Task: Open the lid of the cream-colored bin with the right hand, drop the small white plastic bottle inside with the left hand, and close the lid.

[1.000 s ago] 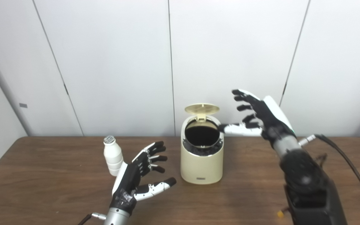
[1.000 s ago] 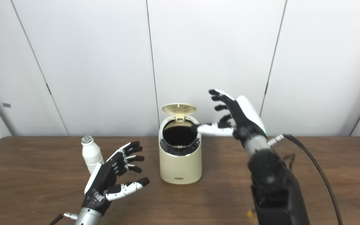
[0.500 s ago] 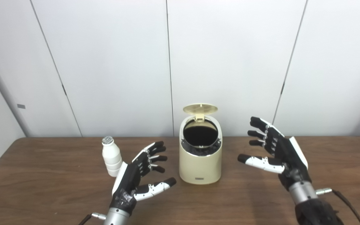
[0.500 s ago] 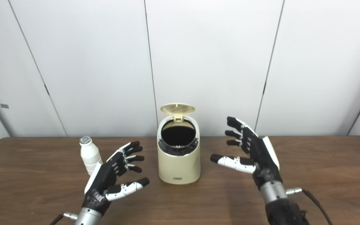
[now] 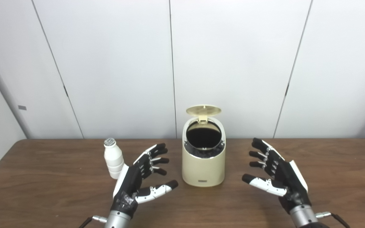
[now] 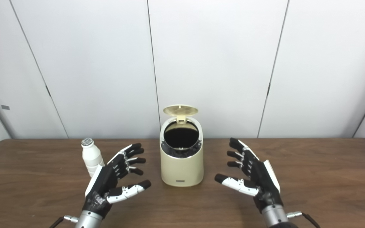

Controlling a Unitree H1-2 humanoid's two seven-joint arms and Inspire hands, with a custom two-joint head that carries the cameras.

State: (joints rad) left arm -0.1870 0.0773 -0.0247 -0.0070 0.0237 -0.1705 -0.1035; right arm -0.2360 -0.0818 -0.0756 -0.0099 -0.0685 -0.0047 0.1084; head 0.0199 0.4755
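Fingers (image 5: pixel 152 155) on my left hand (image 5: pixel 138 177) are spreading wide, grasping nothing; my right hand (image 5: pixel 277 174) is hovering released too, right of the cream-colored bin (image 5: pixel 203 158). Its lid (image 5: pixel 203 110) is standing up, so opening looks done. I am judging the pickup next: the small white plastic bottle (image 5: pixel 112 156) is standing upright on the tabletop (image 5: pixel 43 190), just beside my left hand, calling for a sideways reach and wrap.

Wooden table (image 5: pixel 43 190) bearing bin (image 5: pixel 203 167) and bottle (image 5: pixel 112 158)
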